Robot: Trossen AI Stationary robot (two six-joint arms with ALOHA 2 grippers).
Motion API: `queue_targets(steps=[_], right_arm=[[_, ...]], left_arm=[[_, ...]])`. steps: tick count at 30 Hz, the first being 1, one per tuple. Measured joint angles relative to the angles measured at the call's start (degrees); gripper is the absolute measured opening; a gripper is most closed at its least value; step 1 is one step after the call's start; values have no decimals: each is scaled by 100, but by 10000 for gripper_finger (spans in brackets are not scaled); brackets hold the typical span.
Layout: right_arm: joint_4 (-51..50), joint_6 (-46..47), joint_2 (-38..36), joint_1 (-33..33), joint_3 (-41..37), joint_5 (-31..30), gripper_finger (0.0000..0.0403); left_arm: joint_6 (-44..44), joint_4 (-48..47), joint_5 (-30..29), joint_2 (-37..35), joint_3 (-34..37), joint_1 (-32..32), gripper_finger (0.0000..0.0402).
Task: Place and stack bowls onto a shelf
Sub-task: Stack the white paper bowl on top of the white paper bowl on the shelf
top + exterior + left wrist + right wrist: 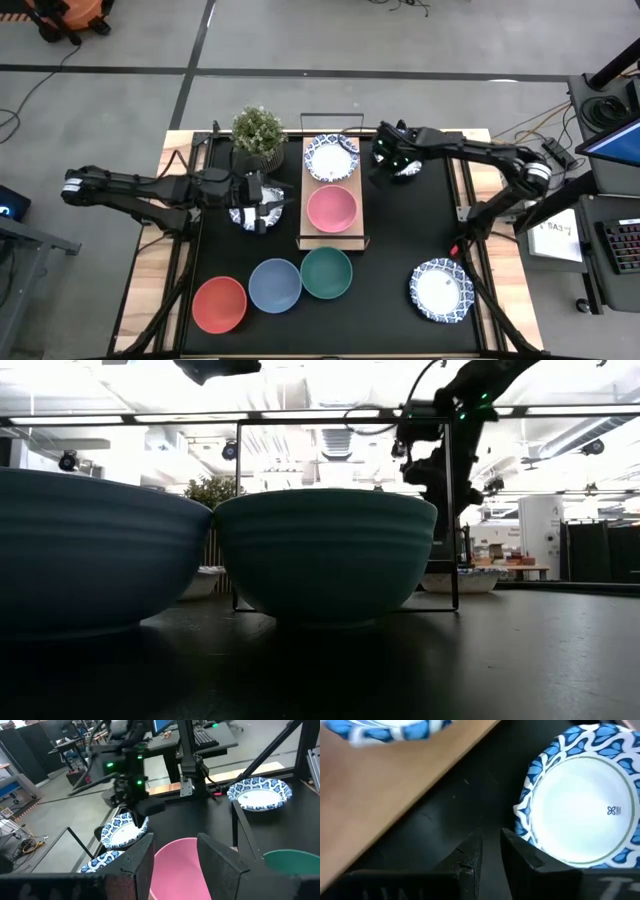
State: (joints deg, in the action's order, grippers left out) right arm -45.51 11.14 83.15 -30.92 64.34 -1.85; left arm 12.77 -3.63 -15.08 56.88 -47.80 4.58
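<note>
High view. The shelf (331,238) is seen lying along the far middle of the black mat (400,250); a patterned bowl (331,157) sits at its far end and the pink bowl (332,209) at its near end. The left gripper (262,212) is held over a second patterned bowl (242,216) just off the shelf's left edge. The right gripper (392,160) is poised over a third patterned bowl (404,167) off the shelf's far right corner. A fourth patterned bowl (441,291) rests near the mat's near right corner; the red bowl (220,304), blue bowl (275,285) and green bowl (326,272) are lined along the near edge. A potted plant (258,132) stands at the far edge.

Low view. Blue bowl (90,550) and green bowl (325,550) are seen touching, rim to rim. The grippers cannot be judged here.

Left wrist view. The left fingers (220,862) stand moderately apart with nothing seen between them; the pink bowl (180,867) lies beyond them.

Right wrist view. The right fingers (470,857) are narrowly parted and empty, just beside the patterned bowl (580,805); the shelf board (385,785) is adjacent.

Handling, judged: the bowls appear rigid, smooth and glazed, probably slippery and chippable. A rim pinch, one finger inside and one outside the wall, is suggested; the scalloped rims should be taken at a lobe, and stacking done gently.
</note>
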Motion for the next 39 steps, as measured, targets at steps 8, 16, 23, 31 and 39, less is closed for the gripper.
queue_targets(steps=[8, 16, 23, 31, 39], right_arm=[[-338, -736, 592, -320, 350, 215, 26], [-309, -594, 687, -327, 350, -8, 20], [-342, -468, 708, -498, 319, 37, 74], [182, -692, 852, -598, -117, 39, 125], [565, -772, 1146, -603, -310, 20, 106]], left_arm=[[21, -192, -393, 16, 1, 0, 131], [265, -401, -860, 2, -1, -9, 131], [610, -407, -1300, 2, -1, -9, 131], [594, -408, -1308, 2, -1, -9, 131], [600, -377, -1308, 2, -1, -9, 131]])
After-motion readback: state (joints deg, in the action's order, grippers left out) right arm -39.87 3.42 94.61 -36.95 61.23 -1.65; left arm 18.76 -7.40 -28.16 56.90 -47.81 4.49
